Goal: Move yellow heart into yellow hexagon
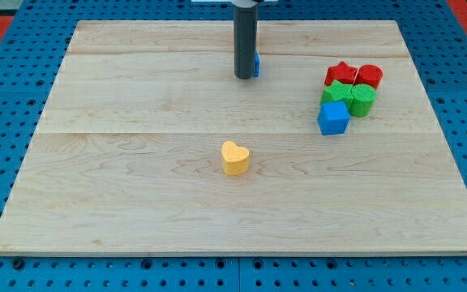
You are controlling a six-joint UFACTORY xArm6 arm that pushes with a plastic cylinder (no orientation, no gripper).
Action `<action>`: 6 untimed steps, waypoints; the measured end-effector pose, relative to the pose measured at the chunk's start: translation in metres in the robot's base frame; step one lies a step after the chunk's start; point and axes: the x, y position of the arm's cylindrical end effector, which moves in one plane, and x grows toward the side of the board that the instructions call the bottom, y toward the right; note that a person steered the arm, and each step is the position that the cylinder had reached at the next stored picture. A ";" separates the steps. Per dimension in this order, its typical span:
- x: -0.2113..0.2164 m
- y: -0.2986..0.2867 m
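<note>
A yellow heart (235,158) lies near the middle of the wooden board (136,186). No yellow hexagon shows in the view. My tip (244,76) rests on the board near the view's top, well above the heart. A small blue block (256,65) peeks out just to the right of the rod, mostly hidden behind it.
A cluster of blocks sits at the view's right: a red star (341,74), a red cylinder-like block (370,76), a green block (338,94), a green round block (363,100) and a blue cube (333,118). Blue pegboard surrounds the board.
</note>
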 end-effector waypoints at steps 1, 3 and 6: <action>-0.021 0.000; -0.009 0.010; 0.210 0.050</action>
